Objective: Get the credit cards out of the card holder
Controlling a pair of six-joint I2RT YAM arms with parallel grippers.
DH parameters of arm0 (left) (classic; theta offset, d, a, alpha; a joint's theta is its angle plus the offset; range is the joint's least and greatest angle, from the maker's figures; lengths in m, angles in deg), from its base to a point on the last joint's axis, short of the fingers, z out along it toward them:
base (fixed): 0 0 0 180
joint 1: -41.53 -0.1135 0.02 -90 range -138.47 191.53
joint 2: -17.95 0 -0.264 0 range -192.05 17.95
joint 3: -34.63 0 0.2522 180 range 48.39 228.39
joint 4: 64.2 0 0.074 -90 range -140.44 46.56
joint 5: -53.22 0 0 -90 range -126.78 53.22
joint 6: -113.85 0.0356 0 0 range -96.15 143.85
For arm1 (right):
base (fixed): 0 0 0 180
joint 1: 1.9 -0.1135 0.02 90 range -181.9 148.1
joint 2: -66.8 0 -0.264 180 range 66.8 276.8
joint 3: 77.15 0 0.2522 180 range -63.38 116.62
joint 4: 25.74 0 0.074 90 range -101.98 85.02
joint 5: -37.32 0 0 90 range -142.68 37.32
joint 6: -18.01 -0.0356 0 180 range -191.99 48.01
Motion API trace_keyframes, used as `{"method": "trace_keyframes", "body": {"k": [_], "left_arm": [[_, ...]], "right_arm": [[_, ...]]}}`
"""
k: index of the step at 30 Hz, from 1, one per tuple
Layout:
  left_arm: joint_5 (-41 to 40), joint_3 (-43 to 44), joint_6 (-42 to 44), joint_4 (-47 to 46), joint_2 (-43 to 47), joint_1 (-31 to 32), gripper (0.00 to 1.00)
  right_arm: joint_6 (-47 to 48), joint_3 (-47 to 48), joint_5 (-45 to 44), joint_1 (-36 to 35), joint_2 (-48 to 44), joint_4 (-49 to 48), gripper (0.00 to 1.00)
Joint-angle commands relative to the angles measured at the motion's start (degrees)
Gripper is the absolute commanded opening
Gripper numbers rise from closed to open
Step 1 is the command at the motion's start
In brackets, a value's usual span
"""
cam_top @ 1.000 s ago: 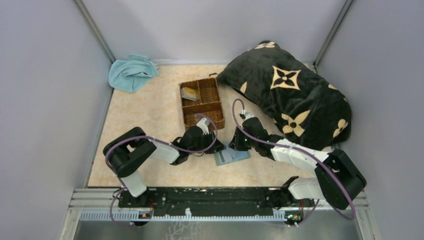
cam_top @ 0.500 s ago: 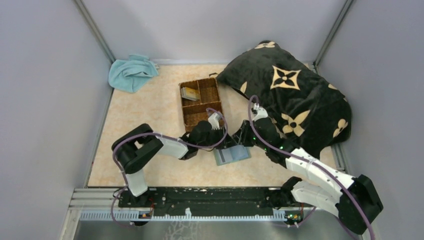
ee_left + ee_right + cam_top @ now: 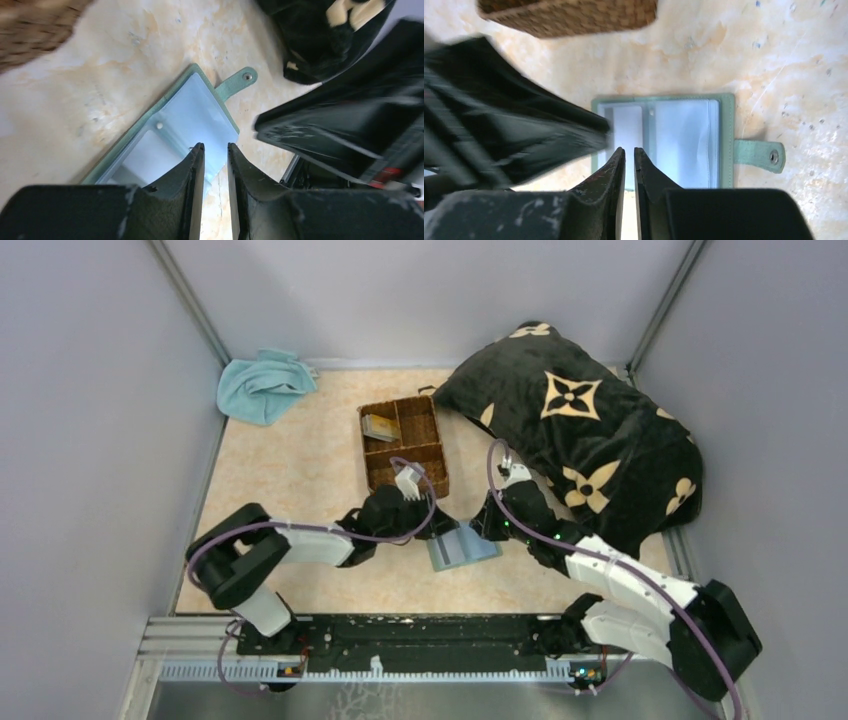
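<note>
- The card holder (image 3: 463, 548) lies open and flat near the middle of the bench's near edge, just in front of the wicker basket (image 3: 569, 17). Some credit cards (image 3: 380, 427) sit in the basket's far-left compartment.
- The left gripper (image 3: 215, 148) and the right gripper (image 3: 629, 150) are both over the pale pockets. Each has its fingers almost together, with nothing between them.
- Risk: the two grippers are very near each other and may bump.
- Risk: nothing pins the holder, so pulling a card may drag it along.
</note>
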Motion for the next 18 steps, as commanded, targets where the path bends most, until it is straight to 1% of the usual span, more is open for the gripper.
{"method": "trace_keyframes", "body": {"k": [1,3,5,8,10,12,15,18], "left_arm": [[-5.6,-5.2,2.4,3.4,9.8,-1.5,0.3],[-7.7,-6.8,2.7,6.2,13.0,-1.5,0.3],[-9.6,-8.9,2.0,7.5,15.1,-1.6,0.3],[-12.8,-13.2,-2.1,6.8,16.6,-1.7,0.29],[-14.0,-15.4,-3.9,5.7,17.4,-1.9,0.29],[-14.9,-16.5,-4.8,6.1,18.3,-2.0,0.29],[-15.8,-17.0,-4.8,7.6,19.5,-2.2,0.29],[-16.4,-17.1,-4.4,9.1,20.5,-2.5,0.29]], "right_arm": [[1.0,0.2,2.7,0.1,4.9,-4.1,0.12],[1.6,1.1,2.4,-0.8,7.3,-4.2,0.12],[2.6,2.9,0.4,-3.5,9.4,-3.2,0.2],[3.7,6.4,-4.4,-7.7,13.4,-0.6,0.44],[4.2,8.8,-7.5,-10.8,16.4,1.3,0.52],[4.3,11.0,-10.6,-13.6,19.0,2.8,0.56],[4.2,13.8,-14.2,-16.7,22.6,4.8,0.56],[4.4,16.2,-17.0,-18.3,25.5,6.8,0.56]]}}
